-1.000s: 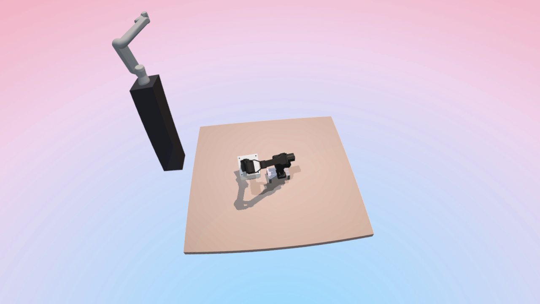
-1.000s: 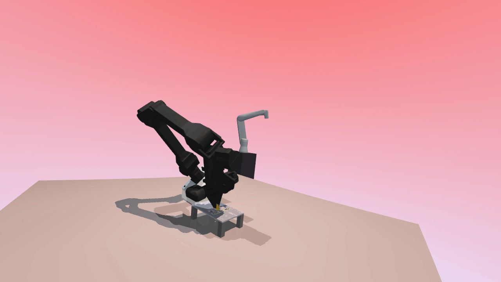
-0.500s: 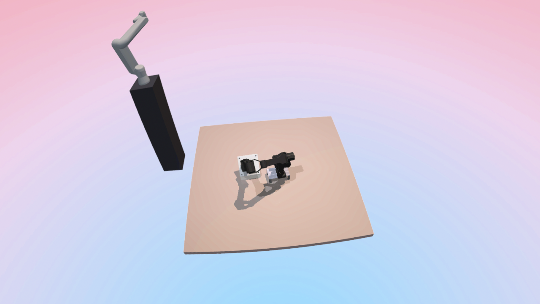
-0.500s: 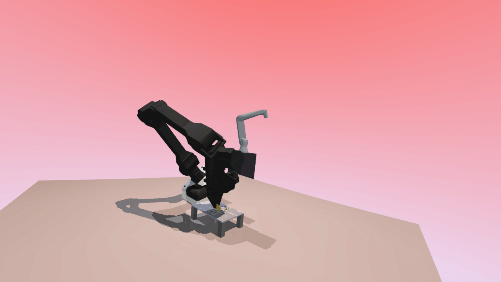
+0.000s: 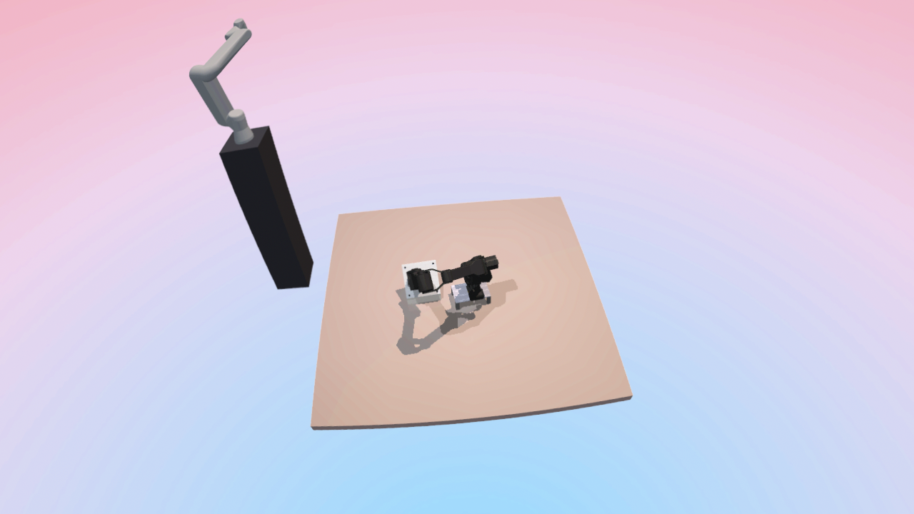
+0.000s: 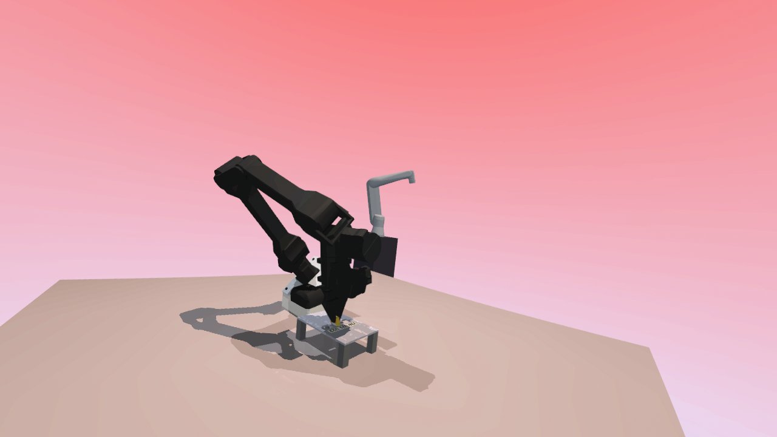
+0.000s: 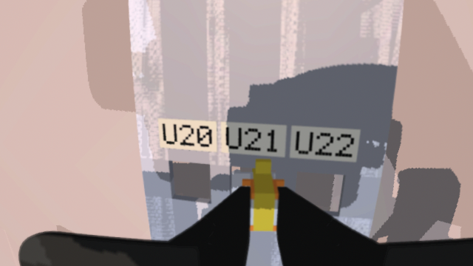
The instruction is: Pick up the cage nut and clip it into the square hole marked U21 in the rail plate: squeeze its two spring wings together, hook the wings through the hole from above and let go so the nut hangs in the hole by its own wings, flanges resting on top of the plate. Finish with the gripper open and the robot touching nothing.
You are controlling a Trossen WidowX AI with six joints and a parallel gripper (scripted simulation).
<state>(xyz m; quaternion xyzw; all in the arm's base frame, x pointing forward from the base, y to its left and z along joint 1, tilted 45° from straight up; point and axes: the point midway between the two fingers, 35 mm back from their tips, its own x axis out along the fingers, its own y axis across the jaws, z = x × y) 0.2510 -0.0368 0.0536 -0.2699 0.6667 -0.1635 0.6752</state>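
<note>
My gripper (image 7: 262, 197) (image 6: 335, 319) is shut on the cage nut (image 7: 264, 219) (image 6: 337, 321), a yellow block with orange parts at its sides. The fingers point down at the rail plate (image 7: 185, 55) (image 6: 365, 331) (image 5: 459, 292), a pale grey plate on dark legs. In the wrist view the nut covers the right part of the U21 hole (image 7: 238, 179), below the U21 label (image 7: 255, 140). Whether the wings are inside the hole, and how high the nut is above the plate, I cannot tell. In the top view the arm hides the nut and fingertips.
The U20 hole (image 7: 192, 181) is left of the nut and the U22 hole (image 7: 314, 190) right of it in the wrist view. The white arm base (image 5: 408, 268) stands beside the plate. A grey arm (image 5: 213, 96) on a black pillar (image 5: 261, 210) stands off the table (image 5: 511, 383).
</note>
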